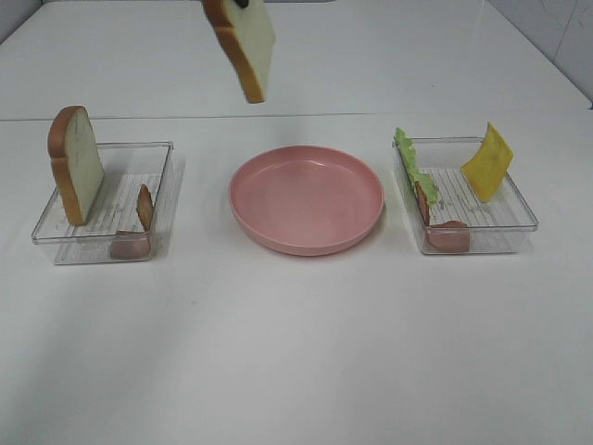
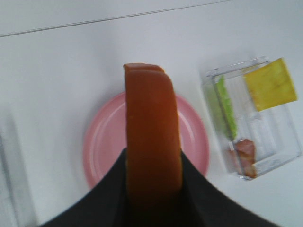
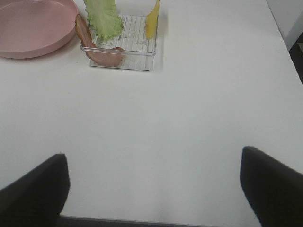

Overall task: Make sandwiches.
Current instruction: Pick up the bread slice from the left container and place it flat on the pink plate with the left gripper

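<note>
Left tool (image 2: 153, 158) clamped on bread slice (image 1: 246, 46) held high over plate (image 1: 306, 197), right tool (image 3: 154, 191) wide open, empty, over bench (image 1: 296, 352), second slice (image 1: 76, 167) upright in left tray (image 1: 164, 176)

Pink plate (image 1: 306, 199), left tray (image 1: 83, 248), right tray (image 1: 505, 239), perhaps ribbed, white table (image 1: 296, 352)

High camera over table (image 1: 296, 352), left wrist looking down on pink plate (image 2: 104, 142), right wrist low, all sharing pink plate
</note>
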Robot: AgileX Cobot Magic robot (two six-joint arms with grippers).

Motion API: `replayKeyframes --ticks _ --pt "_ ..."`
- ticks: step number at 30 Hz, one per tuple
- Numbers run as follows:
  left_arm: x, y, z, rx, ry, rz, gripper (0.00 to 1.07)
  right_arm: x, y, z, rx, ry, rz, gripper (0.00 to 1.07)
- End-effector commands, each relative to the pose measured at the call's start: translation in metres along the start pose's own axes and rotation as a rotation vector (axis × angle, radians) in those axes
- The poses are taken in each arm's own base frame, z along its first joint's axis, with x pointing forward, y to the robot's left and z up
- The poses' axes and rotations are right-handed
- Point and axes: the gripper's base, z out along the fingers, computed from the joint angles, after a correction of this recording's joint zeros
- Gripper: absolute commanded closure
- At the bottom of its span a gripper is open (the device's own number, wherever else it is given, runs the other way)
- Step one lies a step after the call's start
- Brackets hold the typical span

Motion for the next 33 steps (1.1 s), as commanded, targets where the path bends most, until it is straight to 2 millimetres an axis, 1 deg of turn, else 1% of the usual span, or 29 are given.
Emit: replayKeyframes --ticks 1,2,3,4,5,6,7,8,9,10,11,12,13,14,15,16,17,19,20,21,22,24,25,27,28,29,33 --pt "0.0 -0.018 0.015 0.152 -0.022 -0.023 1.07 0.002 0.0 -0.003 0.005 -0.036 -0.006 0.13" --pt "0.0 -0.018 0.015 0.152 -0.022 -0.023 1.07 0.002 0.0 -0.003 0.005 -0.036 -0.006 0.13" --pt "0.003 -0.019 0.026 0.194 0.005 -0.04 1.07 0.002 0.0 -0.003 0.005 -0.036 -0.006 0.13" --pt "0.003 -0.019 0.026 0.194 0.005 -0.04 1.07 0.002 0.0 -0.003 0.005 -0.036 -0.006 0.13" --pt "0.005 -0.02 0.033 0.217 0.024 -0.054 1.07 0.002 0.0 -0.003 0.005 -0.036 -0.006 0.13" --pt "0.009 -0.02 0.045 0.248 0.058 -0.068 1.07 0.002 0.0 -0.003 0.005 -0.036 -0.006 0.13" --pt "0.009 -0.02 0.045 0.248 0.058 -0.068 1.07 0.002 0.0 -0.003 0.005 -0.036 -0.006 0.13" --pt "0.012 -0.02 0.052 0.258 0.077 -0.074 1.07 0.002 0.0 -0.003 0.005 -0.036 -0.006 0.13" --pt "0.017 -0.018 0.065 0.273 0.114 -0.081 1.07 0.002 0.0 -0.003 0.005 -0.036 -0.006 0.13" --pt "0.017 -0.018 0.065 0.273 0.114 -0.081 1.07 0.002 0.0 -0.003 0.005 -0.036 -0.006 0.13" --pt "0.022 -0.016 0.078 0.28 0.152 -0.098 1.07 0.002 0.0 -0.003 0.005 -0.036 -0.006 0.13" --pt "0.022 -0.016 0.078 0.28 0.152 -0.098 1.07 0.002 0.0 -0.003 0.005 -0.036 -0.006 0.13" --pt "0.025 -0.015 0.085 0.283 0.172 -0.107 1.07 0.002 0.0 -0.003 0.005 -0.036 -0.006 0.13" --pt "0.031 -0.012 0.099 0.287 0.21 -0.125 1.07 0.002 0.0 -0.003 0.005 -0.036 -0.006 0.13" --pt "0.031 -0.012 0.099 0.287 0.21 -0.125 1.07 0.002 0.0 -0.003 0.005 -0.036 -0.006 0.13" --pt "0.036 -0.01 0.11 0.298 0.237 -0.145 1.07 0.002 0.0 -0.003 0.005 -0.036 -0.006 0.13" --pt "0.036 -0.01 0.11 0.298 0.237 -0.145 1.07 0.002 0.0 -0.003 0.005 -0.036 -0.006 0.13" --pt "0.043 -0.007 0.126 0.302 0.267 -0.168 1.07 0.002 0.0 -0.003 0.005 -0.036 -0.006 0.13" --pt "0.043 -0.007 0.126 0.302 0.267 -0.168 1.07 0.002 0.0 -0.003 0.005 -0.036 -0.006 0.13" --pt "0.047 -0.004 0.134 0.298 0.282 -0.175 1.07 0.002 0.0 -0.003 0.005 -0.036 -0.006 0.13" --pt "0.047 -0.004 0.134 0.298 0.282 -0.175 1.07 0.002 0.0 -0.003 0.005 -0.036 -0.006 0.13" --pt "0.052 -0.001 0.145 0.291 0.302 -0.184 1.07 0.002 0.0 -0.003 0.005 -0.036 -0.006 0.13" --pt "0.052 -0.001 0.145 0.291 0.302 -0.184 1.07 0.002 0.0 -0.003 0.005 -0.036 -0.006 0.13" --pt "0.056 0.003 0.155 0.283 0.317 -0.193 1.07 0.002 0.0 -0.003 0.005 -0.036 -0.006 0.13" --pt "0.056 0.003 0.155 0.283 0.317 -0.193 1.07 0.002 0.0 -0.003 0.005 -0.036 -0.006 0.13" --pt "0.059 0.005 0.162 0.277 0.32 -0.198 1.07 0.002 0.0 -0.003 0.005 -0.036 -0.006 0.13" --pt "0.06 0.007 0.168 0.273 0.309 -0.206 1.07 0.002 0.0 -0.003 0.005 -0.036 -0.006 0.13"
